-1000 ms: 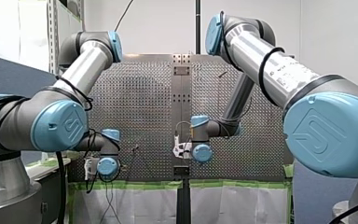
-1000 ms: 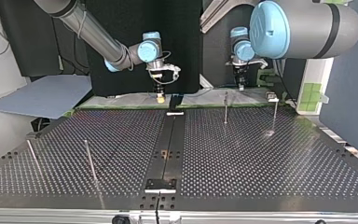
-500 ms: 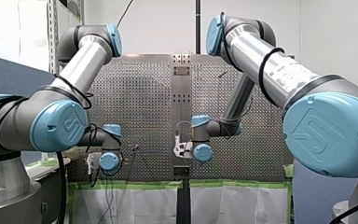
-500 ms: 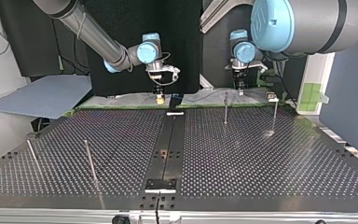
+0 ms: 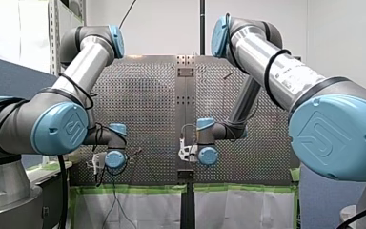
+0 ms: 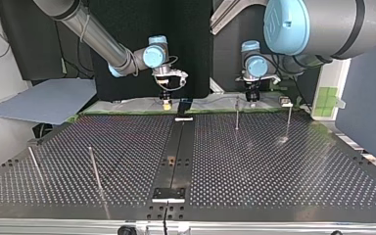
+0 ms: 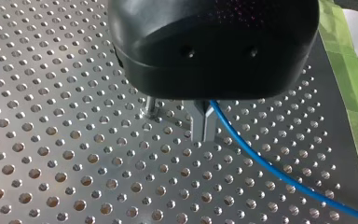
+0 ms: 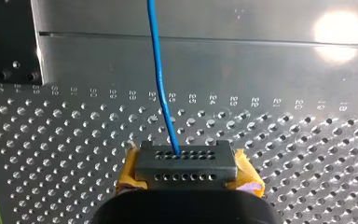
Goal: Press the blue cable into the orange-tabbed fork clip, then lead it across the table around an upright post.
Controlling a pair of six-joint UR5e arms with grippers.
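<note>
Your right gripper (image 8: 185,163) clamped on dark, holed block with blue cable (image 8: 161,79) coming out, which runs straight ahead of it | left gripper (image 7: 177,122): grip can't be told, cable passes beside it | upright post (image 6: 236,113) nearest your left gripper.

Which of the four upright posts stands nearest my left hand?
The post just right of the top view's centre rail, beside my left hand; the other three stand farther.
</note>
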